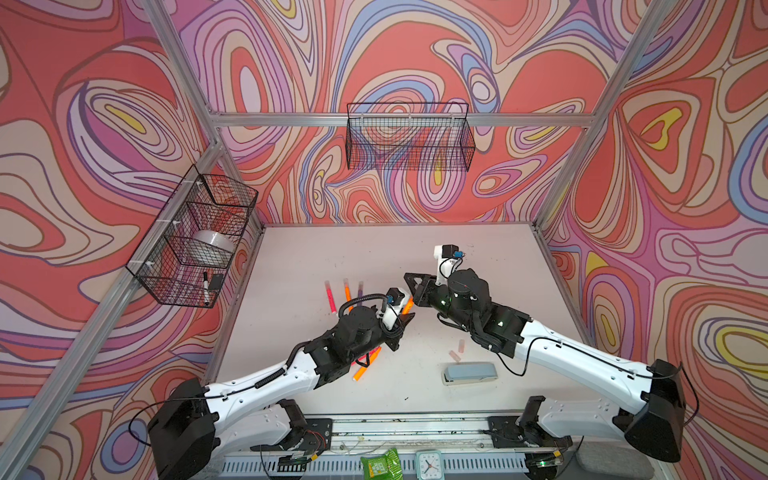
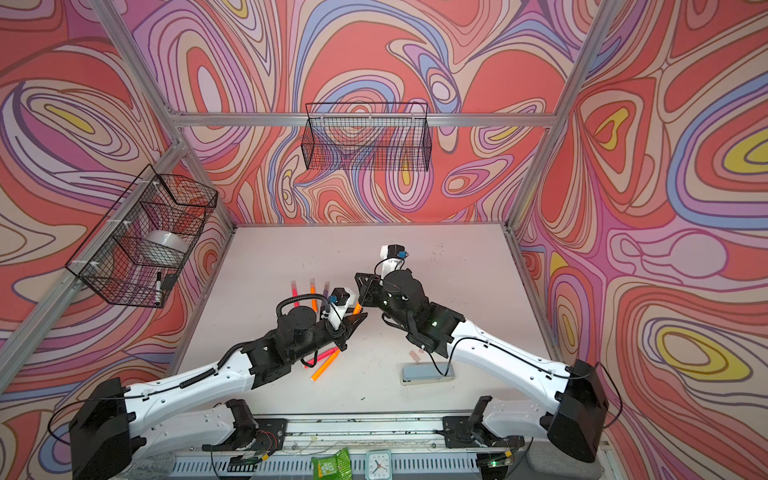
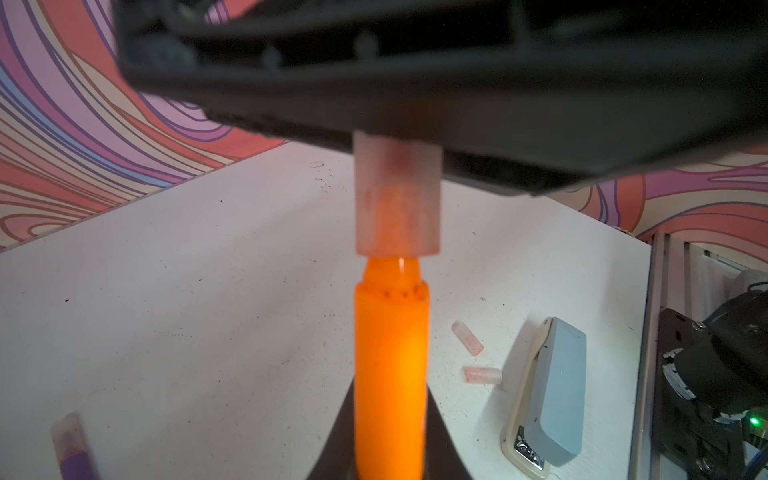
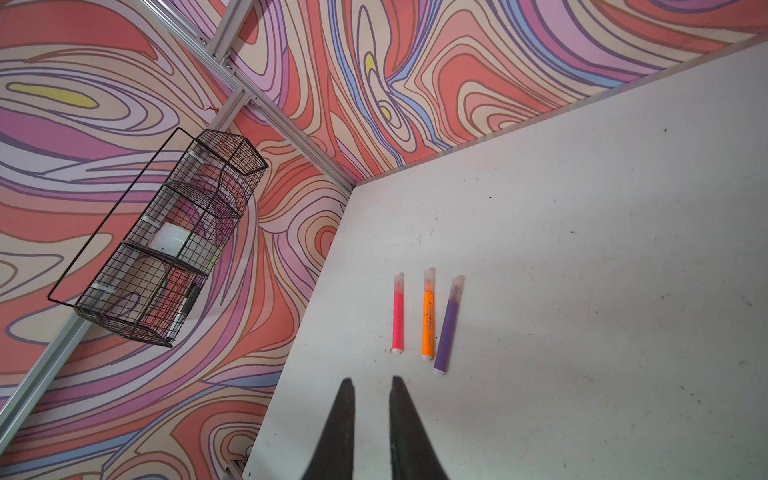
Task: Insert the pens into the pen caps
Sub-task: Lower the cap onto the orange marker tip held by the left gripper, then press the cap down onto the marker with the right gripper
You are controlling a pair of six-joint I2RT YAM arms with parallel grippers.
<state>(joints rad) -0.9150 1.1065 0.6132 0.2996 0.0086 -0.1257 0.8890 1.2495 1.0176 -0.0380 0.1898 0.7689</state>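
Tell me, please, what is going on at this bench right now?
The robot is capping felt-tip pens. The left gripper holds an orange pen, and the right gripper is shut on a pen cap set over its tip; the cap is not fully seated. Three capped pens lie side by side on the table. Two loose caps lie near the stapler, and further pens lie partly under the left arm.

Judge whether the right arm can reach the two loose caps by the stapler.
Probably yes: both loose caps lie uncovered near it, but the right gripper is shut, busy at the cap on the orange pen.
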